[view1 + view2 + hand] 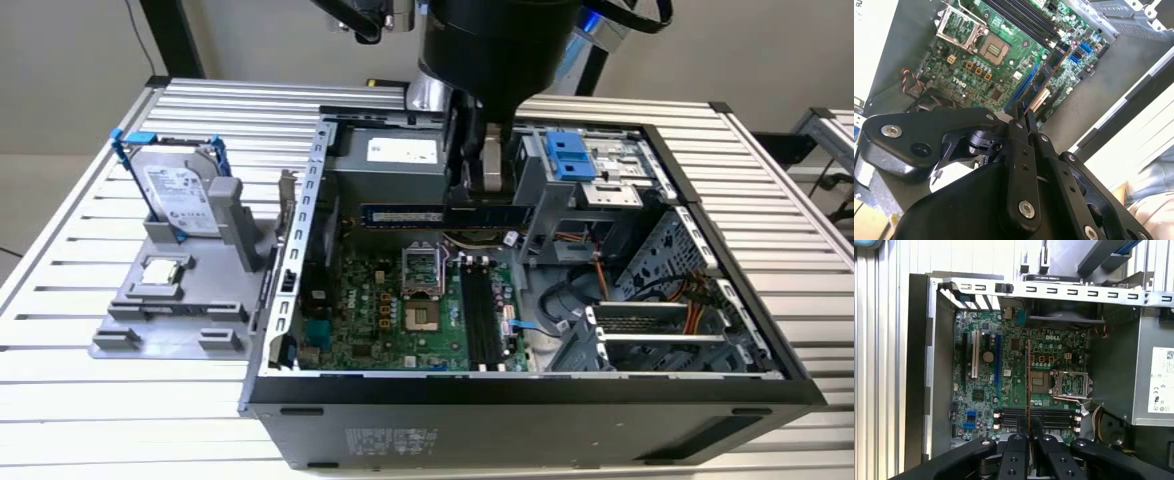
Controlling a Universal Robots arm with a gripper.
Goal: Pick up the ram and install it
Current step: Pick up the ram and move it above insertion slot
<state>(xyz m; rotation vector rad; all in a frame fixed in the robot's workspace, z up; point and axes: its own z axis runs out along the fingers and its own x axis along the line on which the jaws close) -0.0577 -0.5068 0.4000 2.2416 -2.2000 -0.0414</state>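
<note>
Jaws: black, nearest the lens in both wrist views, closed on the ram [1041, 82]. They press its two flat faces so the thin edge points down at the board.
Ram: off the counter [80, 420] and in the air, over the open case [534, 385], hanging above the motherboard [1004, 390]. In the exterior view it is a blue strip lying level at upper centre of the frame, under the arm [494, 40].
Slots: long black memory slots [477, 310] sit empty at mid-frame, below the stick and apart from it. The stick runs across them, not along them, so it is judged carried, not seated.
Case: laid on its side with the panel off, which turns the board face-up to an arm reaching from above.
Rack: grey holder [120, 335] on the slatted counter at the exterior view's left, apparently there to keep parts apart and easy to grip.
On rack: hard drive [180, 195] standing in its blue frame, with the processor [160, 270] lying flat just in front of it.
Stage: pick-up looks done; install not yet.
</note>
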